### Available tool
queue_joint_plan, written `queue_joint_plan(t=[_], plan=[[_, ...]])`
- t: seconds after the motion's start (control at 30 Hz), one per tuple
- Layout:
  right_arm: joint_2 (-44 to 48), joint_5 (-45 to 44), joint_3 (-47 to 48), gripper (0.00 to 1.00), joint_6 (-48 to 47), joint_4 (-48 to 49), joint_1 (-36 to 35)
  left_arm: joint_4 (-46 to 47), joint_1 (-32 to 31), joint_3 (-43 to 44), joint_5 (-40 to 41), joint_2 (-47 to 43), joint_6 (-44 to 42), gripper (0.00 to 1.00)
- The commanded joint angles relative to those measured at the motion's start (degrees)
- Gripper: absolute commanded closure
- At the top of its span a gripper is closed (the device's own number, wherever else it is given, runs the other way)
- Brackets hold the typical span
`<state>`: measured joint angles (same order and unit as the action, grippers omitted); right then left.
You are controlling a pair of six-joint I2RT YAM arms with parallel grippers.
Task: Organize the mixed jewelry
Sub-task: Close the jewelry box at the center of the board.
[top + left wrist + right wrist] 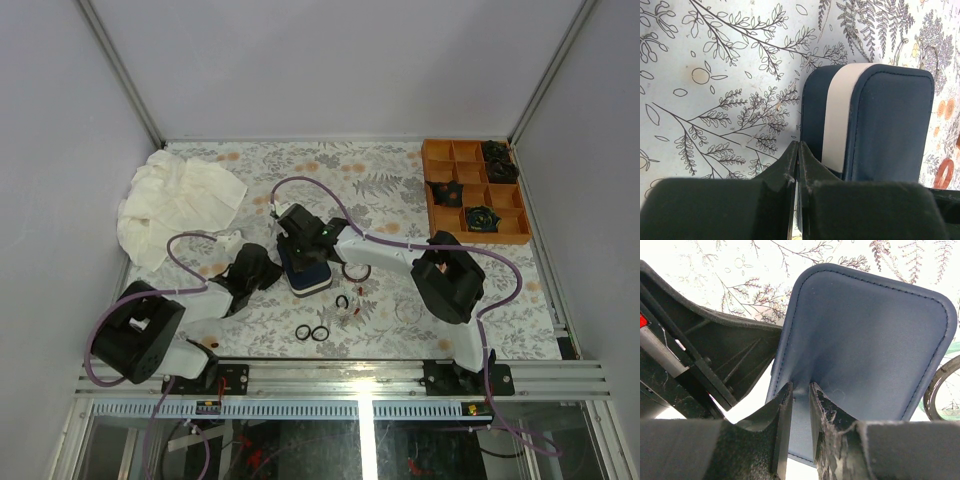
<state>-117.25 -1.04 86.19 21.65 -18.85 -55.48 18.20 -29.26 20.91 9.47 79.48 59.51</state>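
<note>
The navy case (306, 272) stands mid-table. My right gripper (304, 246) is slightly open at the case's navy lid (865, 340); its fingertips (800, 390) pinch nothing. My left gripper (264, 268) is shut and empty, just left of the case; in its wrist view the fingertips (799, 146) meet beside the case's cream strip (840, 115). Loose jewelry lies right of and in front of the case: a dark bangle (356, 270), also seen in the right wrist view (940, 390), two black rings (311, 332), a small dark hoop (342, 301), tiny red pieces (352, 314) and a thin wire hoop (408, 310).
An orange divided tray (437, 170) with black rosettes stands at the back right. A crumpled white cloth (175, 205) lies at the back left. The left arm's black body (700, 355) is close beside the case. Side walls enclose the floral table (380, 170).
</note>
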Motion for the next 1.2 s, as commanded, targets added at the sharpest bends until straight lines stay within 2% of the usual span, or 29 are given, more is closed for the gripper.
queue_joint_plan(t=[0.0, 0.67, 0.93, 1.17], plan=[[-13.7, 9.2, -6.6, 0.75, 3.3, 1.9, -2.2, 5.9, -4.4, 4.3, -9.9, -1.2, 2.4, 1.0], [-16.2, 11.0, -7.8, 0.75, 4.8, 4.5, -2.2, 7.9, -10.7, 4.2, -7.8, 1.9, 7.8, 1.0], [-17.0, 11.7, -8.0, 0.75, 4.8, 3.8, -1.9, 5.3, -13.0, 6.0, -6.1, 3.0, 7.0, 1.0], [-19.9, 14.7, -9.0, 0.75, 5.7, 5.0, -1.2, 9.7, -15.0, 4.3, -5.1, 2.6, 7.3, 1.0]])
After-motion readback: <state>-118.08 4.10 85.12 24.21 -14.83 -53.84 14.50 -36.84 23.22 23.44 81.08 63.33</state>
